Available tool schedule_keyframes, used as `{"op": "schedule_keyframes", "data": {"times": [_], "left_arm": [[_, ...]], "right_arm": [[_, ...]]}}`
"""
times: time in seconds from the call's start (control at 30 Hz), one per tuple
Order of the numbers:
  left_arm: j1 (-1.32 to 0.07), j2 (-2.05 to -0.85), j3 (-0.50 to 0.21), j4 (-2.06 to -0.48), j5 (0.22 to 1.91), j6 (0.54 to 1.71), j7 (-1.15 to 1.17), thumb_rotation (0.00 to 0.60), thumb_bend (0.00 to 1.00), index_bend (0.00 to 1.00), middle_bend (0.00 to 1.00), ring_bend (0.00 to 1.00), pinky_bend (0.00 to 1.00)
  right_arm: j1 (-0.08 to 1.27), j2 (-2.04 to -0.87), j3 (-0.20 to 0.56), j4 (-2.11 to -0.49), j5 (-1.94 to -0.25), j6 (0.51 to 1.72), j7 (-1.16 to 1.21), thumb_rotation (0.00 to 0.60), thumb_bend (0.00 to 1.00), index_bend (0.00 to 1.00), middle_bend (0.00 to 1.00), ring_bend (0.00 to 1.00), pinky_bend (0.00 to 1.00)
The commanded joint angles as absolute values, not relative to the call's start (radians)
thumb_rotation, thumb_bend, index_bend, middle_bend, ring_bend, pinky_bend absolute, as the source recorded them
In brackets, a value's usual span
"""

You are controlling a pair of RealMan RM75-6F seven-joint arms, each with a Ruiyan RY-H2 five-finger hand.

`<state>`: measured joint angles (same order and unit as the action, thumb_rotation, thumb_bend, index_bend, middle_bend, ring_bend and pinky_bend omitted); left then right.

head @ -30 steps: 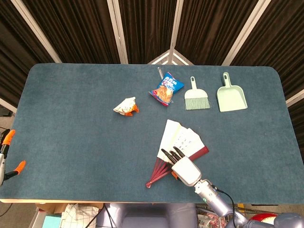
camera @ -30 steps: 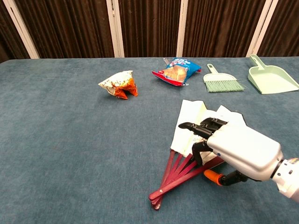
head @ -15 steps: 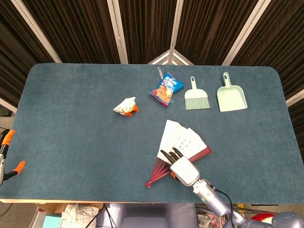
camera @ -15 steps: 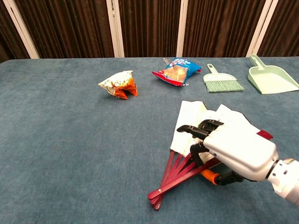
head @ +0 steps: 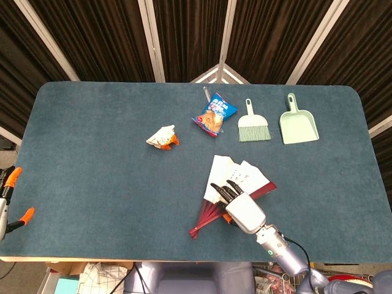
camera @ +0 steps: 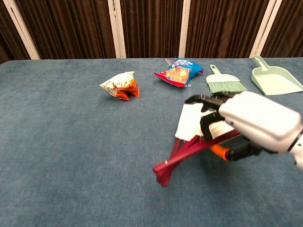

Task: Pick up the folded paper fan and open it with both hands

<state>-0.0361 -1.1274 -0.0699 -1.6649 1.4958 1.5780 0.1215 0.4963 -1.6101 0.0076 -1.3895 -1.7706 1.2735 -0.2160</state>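
The right robot hand (camera: 251, 125) grips the paper fan (camera: 189, 137) near the front edge of the desk (head: 92, 159), a little right of the middle. Its dark fingers (camera: 203, 100) curl over the fan's white leaf while the palm covers the upper ribs. In the chest view the fan appears raised off the blue surface, tilted, with the red ribs (camera: 177, 156) running down and to the left to the bunched pivot end, which hangs lowest. The leaf is only partly spread, its white folds showing just beyond the fingertips.

The left robot hand (head: 6, 202) shows only at the desk's front left corner, off the edge, as dark parts with orange tips; its fingers are spread.

Toward the far edge lie a blue snack bag (head: 214, 115), a small green hand brush (head: 252, 125) just to its right, and a green dustpan (head: 298, 122) further right. A crumpled orange-and-white packet (head: 163, 137) sits near the desk's middle, well apart from the fan.
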Motion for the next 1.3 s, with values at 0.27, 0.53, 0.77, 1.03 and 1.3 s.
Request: {"op": "schedule_keyframes", "data": {"times": [0.27,0.53,0.77,1.03,1.3], "left_arm": [[-0.039,-1.129,-0.062,-1.65,1.53,1.588,0.098,0.6,0.33,0.05,0.04,0.0,0.08],[-0.048,-1.137,-0.057,-1.619,1.583,1.606,0.035,0.6,0.33,0.05,0.04,0.0,0.08],[-0.075,-1.153,-0.047,-1.596,1.619,1.58,-0.027,0.6,0.32,0.09,0.05,0.0,0.08],[-0.104,-1.216,-0.04,-1.58,1.68,1.593,-0.136,0.6,0.31,0.17,0.06,0.0,0.08],[-0.148,-1.258,-0.054,-1.626,1.693,1.565,-0.173,0.6,0.31,0.19,0.07,0.0,0.09]], "right_arm": [[0.615,-1.302,0.214,-1.824,-1.569,1.098,-0.301,0.6,0.5,0.71,0.14,0.25,0.17],[0.705,-1.182,0.368,-2.008,-1.291,0.98,-0.312,0.6,0.5,0.73,0.14,0.25,0.17],[0.8,-1.146,0.426,-2.096,-1.048,0.954,-0.451,0.6,0.5,0.73,0.14,0.25,0.17],[0.943,-1.198,0.433,-2.191,-0.847,1.06,-0.694,0.6,0.5,0.73,0.14,0.25,0.17],[1.077,-1.327,0.427,-2.269,-0.759,1.21,-0.889,0.6,0.5,0.73,0.14,0.25,0.17]]}}
